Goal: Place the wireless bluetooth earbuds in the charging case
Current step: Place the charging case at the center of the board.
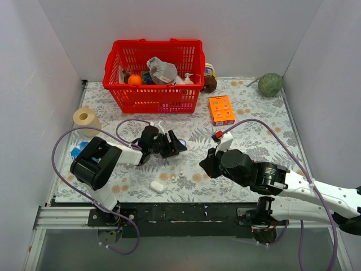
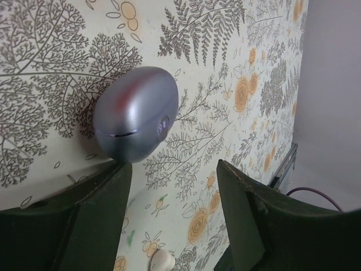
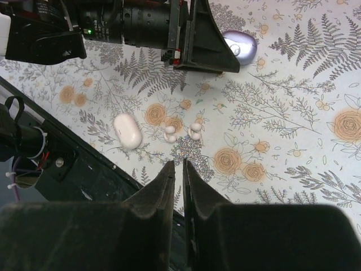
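The charging case (image 2: 135,113) is a closed lavender-blue oval lying on the flowered mat; it also shows in the right wrist view (image 3: 240,45). My left gripper (image 2: 175,169) is open and empty, and the case lies just beyond the tip of its left finger, not between the jaws. In the top view the left gripper (image 1: 176,144) hides part of the case. Two tiny pale earbuds (image 3: 170,133) (image 3: 196,131) lie side by side on the mat (image 1: 174,178); one shows in the left wrist view (image 2: 162,261). My right gripper (image 3: 179,165) (image 1: 207,164) is shut and empty, held high, to the right of the buds.
A white oval lump (image 3: 127,130) lies left of the buds near the mat's front edge (image 1: 157,186). A red basket (image 1: 152,99) of items stands at the back, with an orange box (image 1: 221,109), a tape roll (image 1: 86,117) and a green ball (image 1: 270,84).
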{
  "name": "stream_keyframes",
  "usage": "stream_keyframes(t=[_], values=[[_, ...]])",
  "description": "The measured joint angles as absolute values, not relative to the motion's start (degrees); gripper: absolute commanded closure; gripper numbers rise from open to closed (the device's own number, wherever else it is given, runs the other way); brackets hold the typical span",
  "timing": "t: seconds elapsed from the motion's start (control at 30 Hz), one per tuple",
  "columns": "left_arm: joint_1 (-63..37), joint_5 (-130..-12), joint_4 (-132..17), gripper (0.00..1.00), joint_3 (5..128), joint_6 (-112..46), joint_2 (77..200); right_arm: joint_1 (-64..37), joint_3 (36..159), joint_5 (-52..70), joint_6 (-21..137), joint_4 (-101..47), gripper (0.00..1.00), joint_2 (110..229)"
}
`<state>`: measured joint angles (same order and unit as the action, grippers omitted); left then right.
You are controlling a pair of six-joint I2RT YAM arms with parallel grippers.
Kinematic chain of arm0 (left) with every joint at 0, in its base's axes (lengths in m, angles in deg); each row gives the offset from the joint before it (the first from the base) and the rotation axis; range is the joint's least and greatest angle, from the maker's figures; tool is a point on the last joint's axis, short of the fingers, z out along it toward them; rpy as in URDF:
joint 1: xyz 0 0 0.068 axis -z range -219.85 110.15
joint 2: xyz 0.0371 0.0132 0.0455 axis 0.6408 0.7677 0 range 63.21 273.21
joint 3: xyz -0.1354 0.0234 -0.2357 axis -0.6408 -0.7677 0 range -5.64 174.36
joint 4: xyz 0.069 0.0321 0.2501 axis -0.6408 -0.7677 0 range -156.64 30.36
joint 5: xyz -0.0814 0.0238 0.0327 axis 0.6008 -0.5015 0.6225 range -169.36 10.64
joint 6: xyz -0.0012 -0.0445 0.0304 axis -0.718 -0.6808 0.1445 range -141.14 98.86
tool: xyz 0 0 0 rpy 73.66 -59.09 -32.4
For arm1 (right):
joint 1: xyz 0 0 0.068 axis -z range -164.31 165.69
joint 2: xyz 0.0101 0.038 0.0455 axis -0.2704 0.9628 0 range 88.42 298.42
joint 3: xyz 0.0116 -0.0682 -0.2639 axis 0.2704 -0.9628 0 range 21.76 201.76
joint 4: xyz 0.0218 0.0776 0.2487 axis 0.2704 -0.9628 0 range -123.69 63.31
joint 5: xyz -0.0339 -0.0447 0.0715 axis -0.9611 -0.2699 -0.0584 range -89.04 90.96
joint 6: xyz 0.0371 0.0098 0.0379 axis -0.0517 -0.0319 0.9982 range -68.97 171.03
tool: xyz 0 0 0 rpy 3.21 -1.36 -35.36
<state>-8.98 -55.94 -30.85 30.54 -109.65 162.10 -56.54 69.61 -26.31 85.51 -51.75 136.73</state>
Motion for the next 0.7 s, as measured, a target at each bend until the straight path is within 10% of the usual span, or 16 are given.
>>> stream_keyframes(t=[0.27,0.37,0.7], values=[[-9.83,-59.09,-45.82,0.30,30.69,-105.43,150.50,-56.54,69.57,-26.42,85.54,-51.72,0.79,136.14],[-9.88,-63.48,-52.99,0.02,30.85,-104.60,139.50,-56.54,68.67,-27.03,85.51,-50.92,0.75,135.51],[-10.16,-70.98,-60.72,0.02,15.61,-119.18,99.40,-56.54,66.53,-27.55,85.56,-49.12,0.74,138.79]])
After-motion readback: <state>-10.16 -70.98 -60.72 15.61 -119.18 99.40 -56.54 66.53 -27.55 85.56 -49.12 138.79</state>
